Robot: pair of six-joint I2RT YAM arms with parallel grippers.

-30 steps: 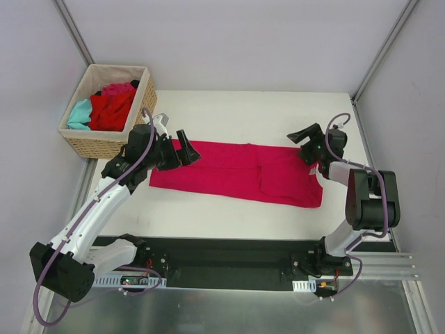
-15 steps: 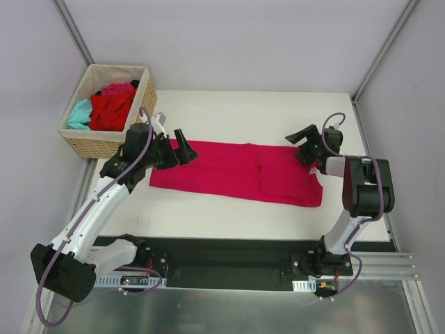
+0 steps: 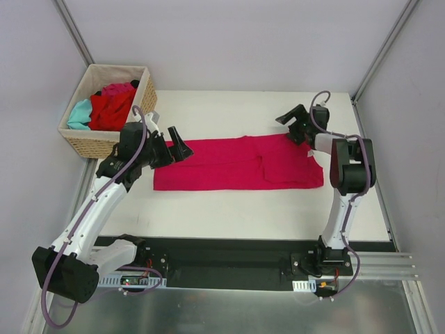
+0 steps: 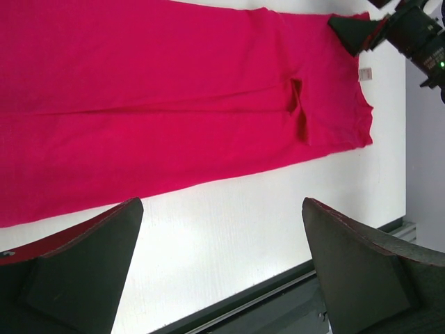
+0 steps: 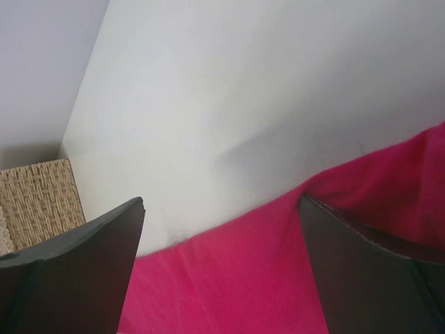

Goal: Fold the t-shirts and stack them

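Standing beside the rig, I see the white table [image 3: 243, 216] stretching under both pincers. On it lies the magenta-pink t-shirt [image 3: 236, 163], flat and folded into a long band that spans the gap from one pincer to the other. Its left end sits at the left pincer's tips and its right end under the right pincer.

Beyond the left pincer and further to its left, near but apart from it, sits the wicker basket [image 3: 104, 142] at the table's far corner. Inside are more t-shirts, bunched together: a red one [image 3: 111, 110], a teal one [image 3: 80, 115] on the side away from the pincer, and a pink one [image 3: 119, 89] at the back.

The left pincer [image 3: 170, 141] has its jaws spread wide with nothing between them. Its own camera shows bare table in the gap and the shirt just past it.

The right pincer [image 3: 292, 125] is also spread wide and grips nothing, poised at the shirt's far edge. Whether either pincer touches the cloth I cannot tell.

A small label [image 4: 365, 73] shows on the shirt just beside the right pincer.
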